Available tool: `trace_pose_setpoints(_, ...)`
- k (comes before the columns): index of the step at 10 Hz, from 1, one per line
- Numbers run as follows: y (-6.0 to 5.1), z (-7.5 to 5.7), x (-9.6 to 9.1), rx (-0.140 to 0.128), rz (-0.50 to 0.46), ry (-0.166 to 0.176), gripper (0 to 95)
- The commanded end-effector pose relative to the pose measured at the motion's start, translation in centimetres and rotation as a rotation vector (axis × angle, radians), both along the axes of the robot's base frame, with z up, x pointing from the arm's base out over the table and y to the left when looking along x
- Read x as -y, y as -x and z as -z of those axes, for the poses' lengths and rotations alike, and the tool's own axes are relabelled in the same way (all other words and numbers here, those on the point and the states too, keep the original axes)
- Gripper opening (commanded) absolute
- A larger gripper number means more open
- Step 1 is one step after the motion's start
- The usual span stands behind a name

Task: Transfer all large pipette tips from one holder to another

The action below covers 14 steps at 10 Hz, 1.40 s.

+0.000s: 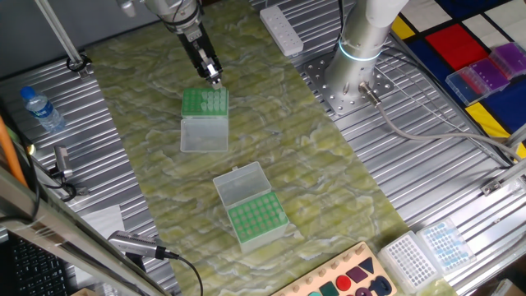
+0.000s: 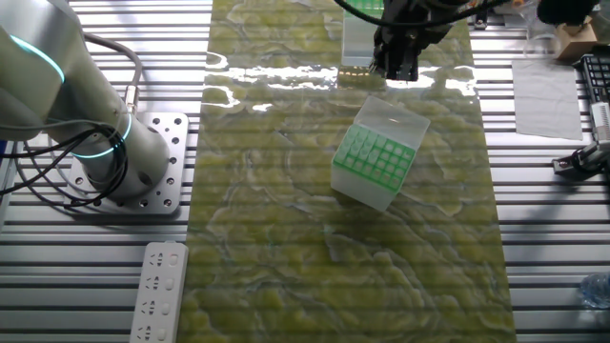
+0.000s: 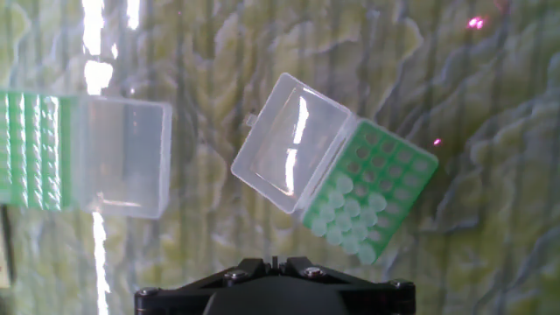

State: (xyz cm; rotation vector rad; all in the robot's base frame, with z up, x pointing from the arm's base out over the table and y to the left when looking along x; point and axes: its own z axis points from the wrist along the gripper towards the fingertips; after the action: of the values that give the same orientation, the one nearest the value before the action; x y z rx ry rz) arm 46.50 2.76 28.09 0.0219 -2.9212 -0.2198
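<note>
Two green tip holders with clear hinged lids lie open on the mat. The holder (image 1: 204,101) with several pale large pipette tips (image 3: 346,214) also shows in the other fixed view (image 2: 367,162) and the hand view (image 3: 385,188). The second holder (image 1: 257,220) lies at the hand view's left edge (image 3: 31,149) and at the top of the other fixed view (image 2: 362,10). My gripper (image 1: 214,78) hovers well above the first holder, jaws shut together (image 3: 273,260). A small pale bit shows at its fingertips in one fixed view; I cannot tell what it is.
The holders' open lids (image 3: 293,153) (image 3: 122,156) face each other on the green patterned mat (image 1: 271,123). A power strip (image 1: 282,31) lies at the mat's far edge by the arm's base (image 1: 362,49). A water bottle (image 1: 41,109) lies left; more tip racks (image 1: 427,251) stand at front right.
</note>
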Motion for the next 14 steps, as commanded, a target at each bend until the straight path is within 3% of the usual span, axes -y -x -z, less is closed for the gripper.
trace_pose_setpoints(1,0.0,0.0,0.0,-0.017,-0.082,0.009,0.0)
trace_pose_setpoints(4,0.0,0.0,0.0,-0.006,-0.021,-0.009,0.0)
trace_pose_setpoints(5,-0.4,-0.2,-1.8,0.009,0.021,-0.019,0.0)
trace_pose_setpoints(6,-1.0,-0.1,-4.9,0.043,0.080,-0.035,0.0)
trace_pose_setpoints(8,-2.1,0.6,-10.0,0.057,0.141,-0.019,0.0)
trace_pose_setpoints(9,-2.4,0.9,-12.1,0.062,0.166,-0.007,19.0)
trace_pose_setpoints(10,-2.6,1.6,-16.0,0.081,0.213,0.015,19.0)
trace_pose_setpoints(11,-2.7,2.1,-18.6,0.087,0.237,0.032,19.0)
trace_pose_setpoints(13,-1.7,3.1,-21.2,0.097,0.257,0.055,19.0)
trace_pose_setpoints(14,-1.6,3.3,-21.5,0.095,0.254,0.055,19.0)
